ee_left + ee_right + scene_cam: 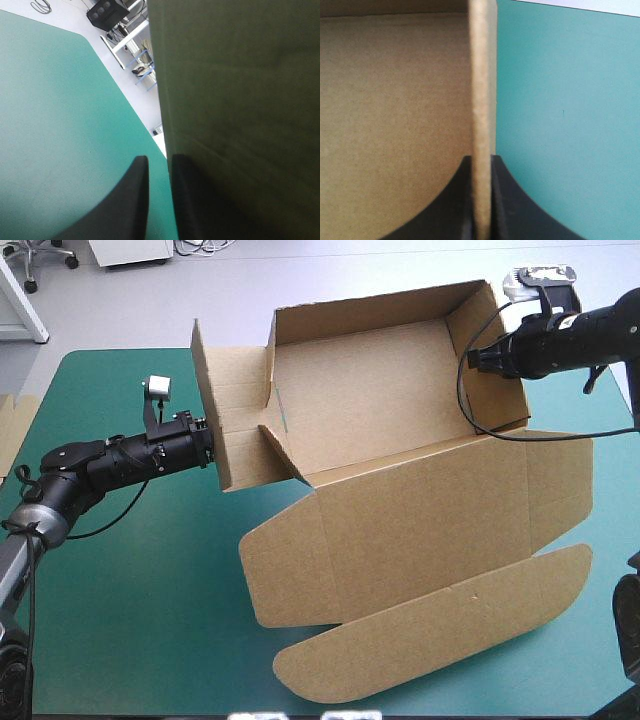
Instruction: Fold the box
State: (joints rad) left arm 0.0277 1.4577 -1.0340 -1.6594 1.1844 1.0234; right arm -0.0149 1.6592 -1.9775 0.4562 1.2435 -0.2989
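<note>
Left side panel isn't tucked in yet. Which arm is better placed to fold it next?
Left, probably. The left gripper is against the outside of the splayed left panel of the box, which leans outward. The right gripper is shut on the upright right wall, on the far side.

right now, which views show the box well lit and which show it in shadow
High view: the box is evenly lit, with no glare on the board. Left wrist view: the wall beside the left gripper is in shade and looks dark against the bright floor beyond. Right wrist view: the inner wall and its edge are brightly lit.
</note>
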